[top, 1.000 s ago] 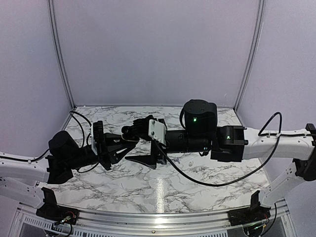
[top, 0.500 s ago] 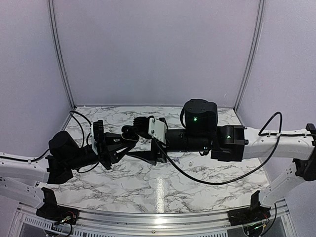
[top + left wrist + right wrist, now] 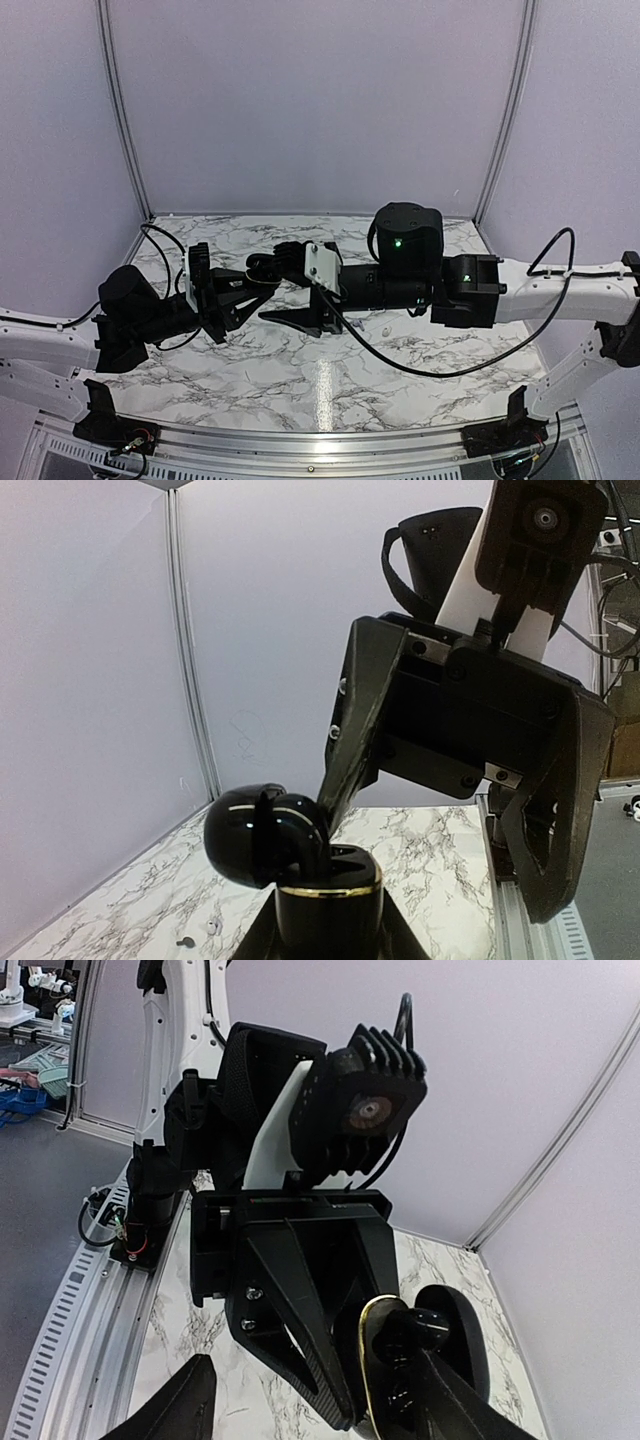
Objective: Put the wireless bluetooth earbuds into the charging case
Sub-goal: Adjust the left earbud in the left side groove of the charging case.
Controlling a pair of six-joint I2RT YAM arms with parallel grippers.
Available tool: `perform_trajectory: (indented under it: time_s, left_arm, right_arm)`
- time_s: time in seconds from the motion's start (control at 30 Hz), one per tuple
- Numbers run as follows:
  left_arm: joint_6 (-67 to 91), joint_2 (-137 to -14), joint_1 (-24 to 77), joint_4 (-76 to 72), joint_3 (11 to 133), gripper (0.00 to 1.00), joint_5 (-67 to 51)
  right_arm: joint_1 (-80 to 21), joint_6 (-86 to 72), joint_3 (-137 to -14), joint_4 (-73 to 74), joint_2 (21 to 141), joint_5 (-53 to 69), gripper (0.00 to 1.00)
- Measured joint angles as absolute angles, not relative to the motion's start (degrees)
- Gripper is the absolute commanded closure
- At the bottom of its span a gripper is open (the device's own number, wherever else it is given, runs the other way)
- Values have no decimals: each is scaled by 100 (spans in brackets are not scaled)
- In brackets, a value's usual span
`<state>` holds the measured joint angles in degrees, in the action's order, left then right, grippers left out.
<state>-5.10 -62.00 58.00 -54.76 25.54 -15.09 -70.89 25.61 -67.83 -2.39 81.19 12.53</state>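
"Where was the case?"

"My left claw point(image 3: 328, 945) pinched the black charging case point(image 3: 328, 905) upright above the table point(image 3: 300, 380). In my left wrist view its lid point(image 3: 250, 835) hung open at nine o'clock."

"And the right claw?"

"The right claw point(image 3: 435, 865) stood spread, with one finger point(image 3: 342, 750) reaching to the case's mouth."

"Earbuds?"

"I saw one white earbud point(image 3: 385, 328) on the marble, at four o'clock from the case and well apart. I couldn't tell what was inside the case."

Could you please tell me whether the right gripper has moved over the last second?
Yes. Against the white marbled tabletop, the right gripper has shifted slightly right, and its lower finger has risen towards the upper one, narrowing the gap.
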Motion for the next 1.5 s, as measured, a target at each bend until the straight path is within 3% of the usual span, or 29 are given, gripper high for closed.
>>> perform_trajectory:
  time_s: [0.93, 1.5]
  left_arm:
    - [-515, -6224, 5754, -5454, 2630, 100, -1433]
    - [-513, -6252, 5765, -5459, 2630, 100, -1411]
  right_arm:
    - [-7113, 2244, -6921, -298, 8337, 639, 20]
    - [-7109, 2274, -6803, -462, 8248, 904, 34]
